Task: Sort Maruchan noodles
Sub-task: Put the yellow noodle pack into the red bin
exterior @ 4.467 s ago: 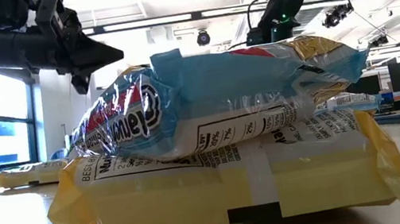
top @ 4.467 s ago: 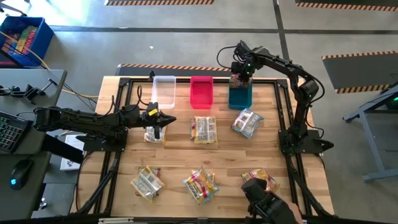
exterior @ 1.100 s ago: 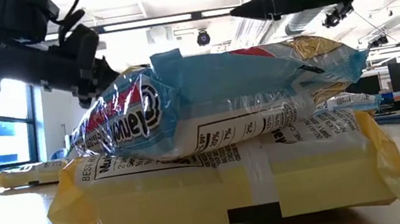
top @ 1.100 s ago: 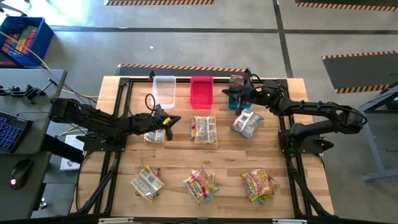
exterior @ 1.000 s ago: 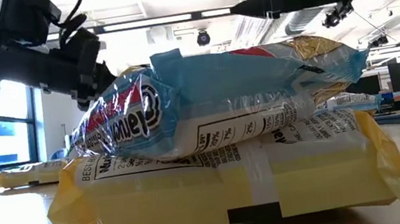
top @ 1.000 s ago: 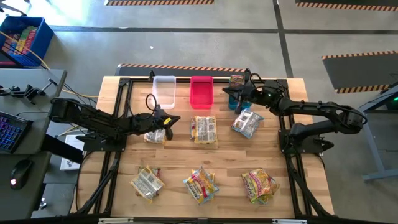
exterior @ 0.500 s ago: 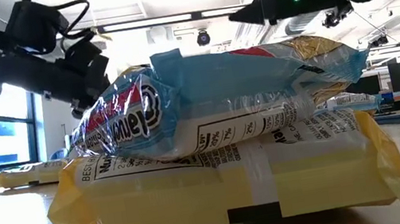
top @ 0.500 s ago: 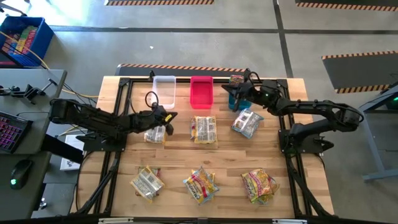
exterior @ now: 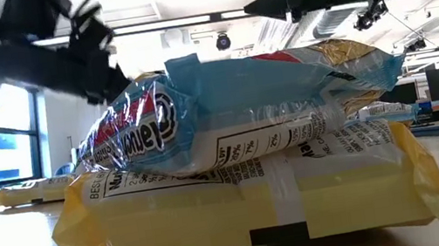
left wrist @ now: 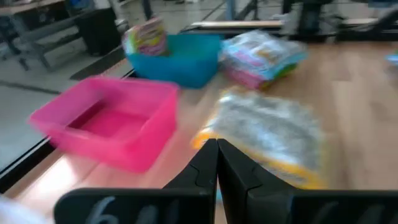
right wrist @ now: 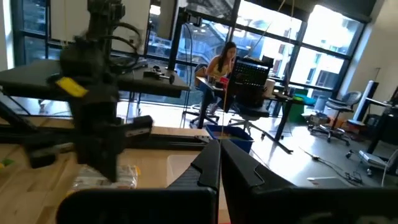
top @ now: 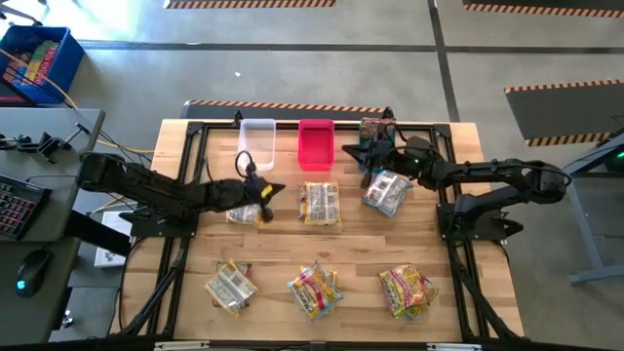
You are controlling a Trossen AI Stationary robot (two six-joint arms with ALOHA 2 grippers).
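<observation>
Since half a second ago the right gripper [top: 346,149] has slid further left, off the teal bin [top: 374,152] toward the red bin [top: 315,144]; the left gripper [top: 274,187] has crept right. Near edge: three noodle piles [top: 314,289] untouched. Mid-table: three more piles, the left gripper hovering between two, probably lining up a pick. Far row: clear bin [top: 257,139], then red, then teal already holding a packet [top: 370,127]. Both grippers pinched together, empty.
</observation>
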